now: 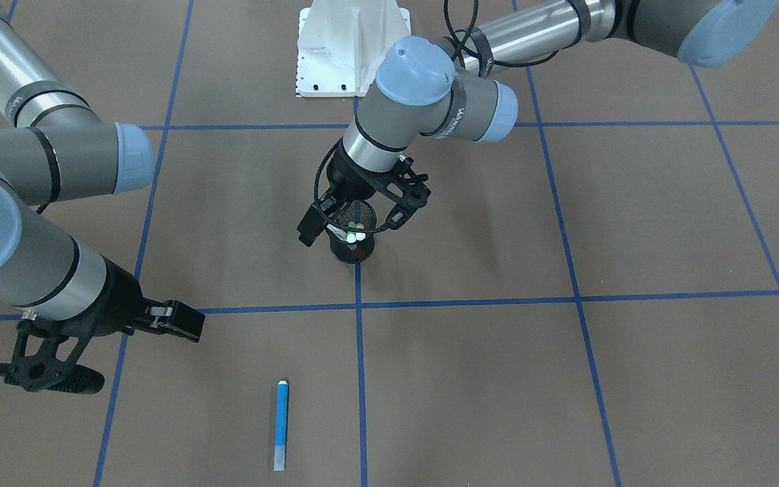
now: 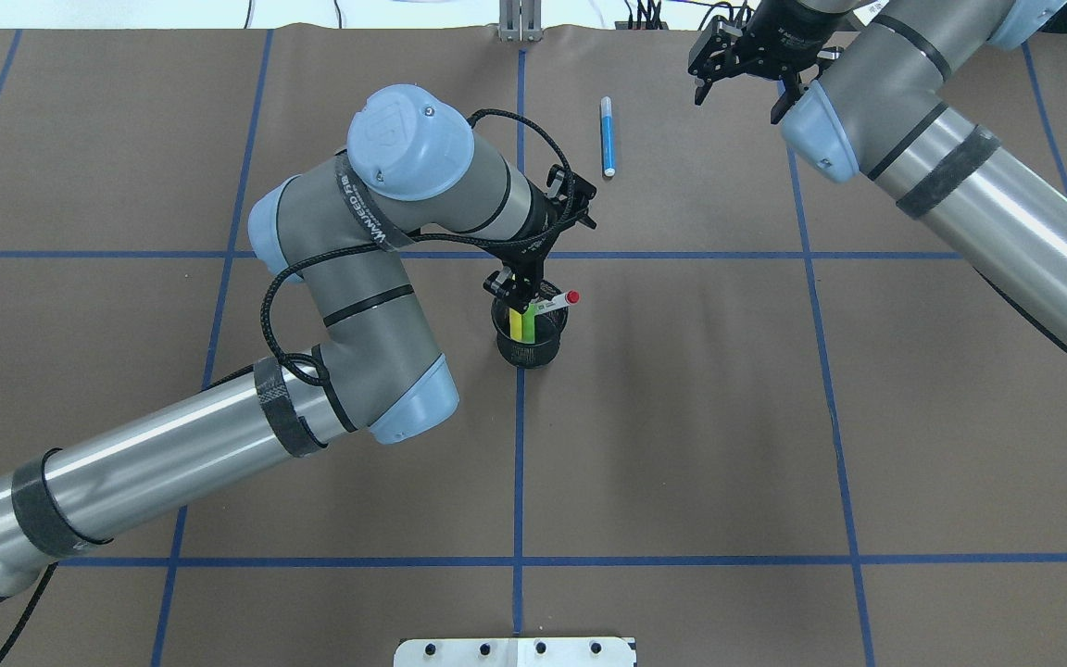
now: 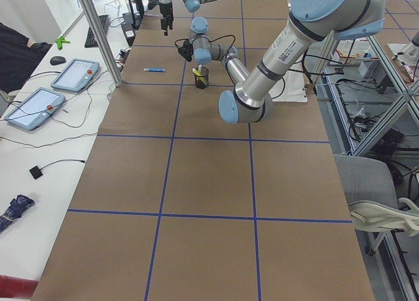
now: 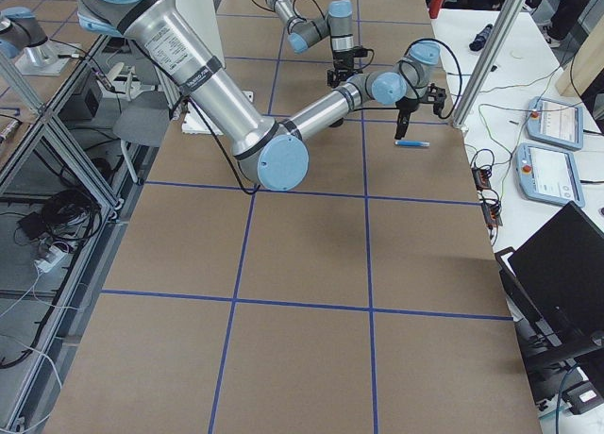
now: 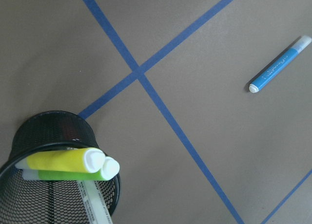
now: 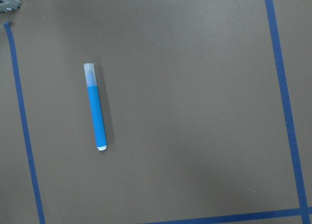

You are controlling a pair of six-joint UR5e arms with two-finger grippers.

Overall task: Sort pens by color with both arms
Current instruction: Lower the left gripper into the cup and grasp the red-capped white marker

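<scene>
Blue pen (image 6: 97, 107) is laid flat on the desk (image 1: 565, 379), well apart from the cup (image 5: 53, 129). Yellow pen (image 5: 58, 160), green pen (image 5: 73, 175) and white pen (image 2: 552, 302) are stood in the cup, the white one tilted, red end up. Left fingers (image 2: 517, 289) are parked right over the cup; they're wide open, not clamped on the white pen. Right fingers (image 1: 183, 325) are held near the blue pen, not touching it, and they're wide apart.
</scene>
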